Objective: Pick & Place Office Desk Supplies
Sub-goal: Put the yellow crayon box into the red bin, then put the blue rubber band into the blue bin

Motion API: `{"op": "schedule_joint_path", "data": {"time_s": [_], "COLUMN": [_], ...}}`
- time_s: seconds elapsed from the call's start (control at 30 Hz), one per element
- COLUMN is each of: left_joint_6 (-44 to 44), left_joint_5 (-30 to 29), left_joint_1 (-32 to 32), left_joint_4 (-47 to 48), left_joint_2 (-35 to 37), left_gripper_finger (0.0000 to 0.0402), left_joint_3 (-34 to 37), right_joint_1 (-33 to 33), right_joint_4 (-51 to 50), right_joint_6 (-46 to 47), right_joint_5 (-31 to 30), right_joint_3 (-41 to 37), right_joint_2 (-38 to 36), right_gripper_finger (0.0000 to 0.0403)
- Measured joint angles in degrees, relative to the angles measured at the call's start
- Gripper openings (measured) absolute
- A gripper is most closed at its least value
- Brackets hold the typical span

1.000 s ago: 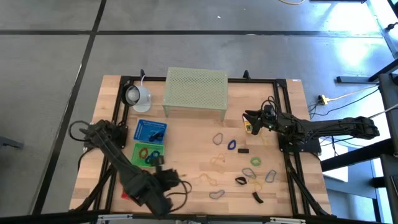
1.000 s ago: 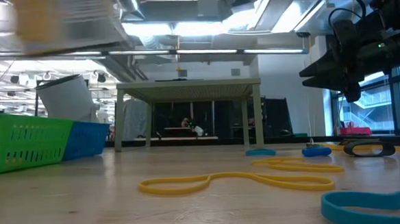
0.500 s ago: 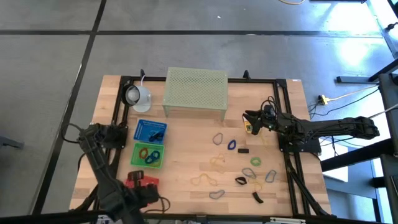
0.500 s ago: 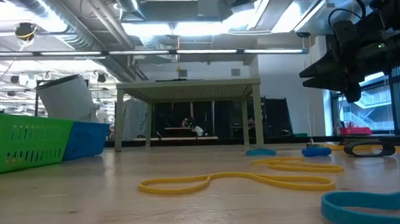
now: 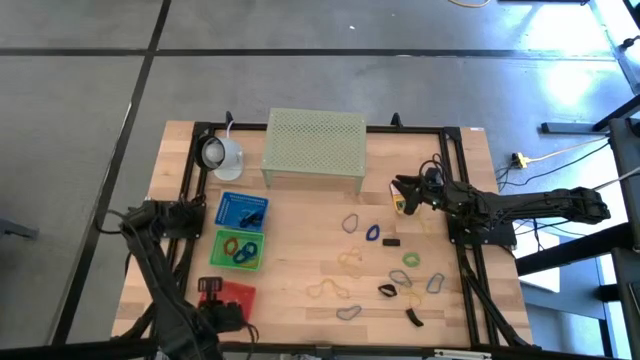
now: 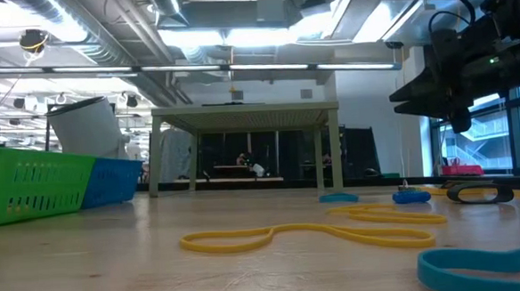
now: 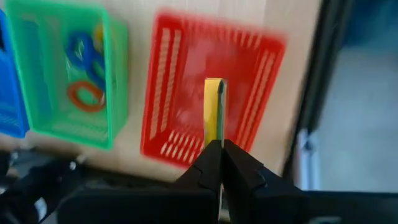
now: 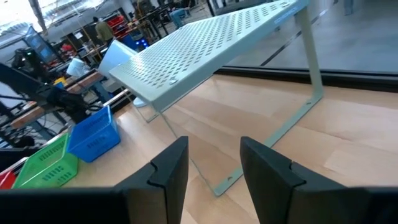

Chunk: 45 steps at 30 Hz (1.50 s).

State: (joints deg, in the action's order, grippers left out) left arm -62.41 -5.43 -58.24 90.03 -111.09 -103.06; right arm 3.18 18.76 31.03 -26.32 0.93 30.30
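Left gripper (image 7: 216, 144) first: clamped tight on a thin yellow piece (image 7: 214, 106), seen edge-on, so can't tell what exactly. Hanging right over the red basket (image 7: 255, 74), down in the lower left of the overhead frame. Just above that in the same frame, the green basket (image 7: 43, 74), with blue and orange loops (image 7: 84, 93) inside. Above that again, the blue basket (image 5: 243, 210).

Right gripper (image 5: 398, 192) sitting right of centre in the overhead shot, just off the lower right corner of the pale green mesh stand (image 5: 314, 147). Up off the wood, going by the table-level shot. Fingers roughly half apart, nothing showing between them in its own wrist shot. Small yellow thing (image 5: 399, 207) right at its tip from overhead, can't tell if touching.

Plenty of supplies loose on the table (image 5: 300, 250), spread over the lower right of the overhead frame: yellow loops (image 5: 350, 262), a green loop (image 5: 411, 259), a few blue ones (image 5: 371, 233), black clips (image 5: 391, 241). White lamp-like thing (image 5: 220, 155) at upper left, beside the stand.
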Motion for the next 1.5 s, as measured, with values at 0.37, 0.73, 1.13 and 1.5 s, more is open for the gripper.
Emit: {"op": "schedule_joint_path", "data": {"time_s": [0.37, 0.73, 1.13, 1.5], "left_joint_6": [1.54, -11.33, -16.44, -19.46], "left_joint_5": [3.47, 1.59, 2.12, 2.10], "left_joint_1": [2.15, 6.09, 6.60, 6.60], "left_joint_4": [-0.03, -0.01, -0.46, -3.11], "left_joint_2": [0.00, 0.00, 0.00, 0.00], "left_gripper_finger": [0.0003, 0.0018, 0.0094, 0.0130], "left_joint_3": [7.03, 8.13, 8.13, 8.13], "right_joint_1": [0.01, 0.01, -0.02, -0.01], "right_joint_4": [0.00, -0.58, -6.07, -6.47], "right_joint_6": [0.00, 3.41, 8.02, 7.54], "right_joint_5": [-0.27, -5.42, -5.69, -5.68], "right_joint_3": [0.00, 0.00, 0.00, 0.02], "right_joint_2": [0.00, 0.00, 0.00, 0.00], "right_gripper_finger": [0.0146, 0.0146, 0.0146, 0.0146]}}
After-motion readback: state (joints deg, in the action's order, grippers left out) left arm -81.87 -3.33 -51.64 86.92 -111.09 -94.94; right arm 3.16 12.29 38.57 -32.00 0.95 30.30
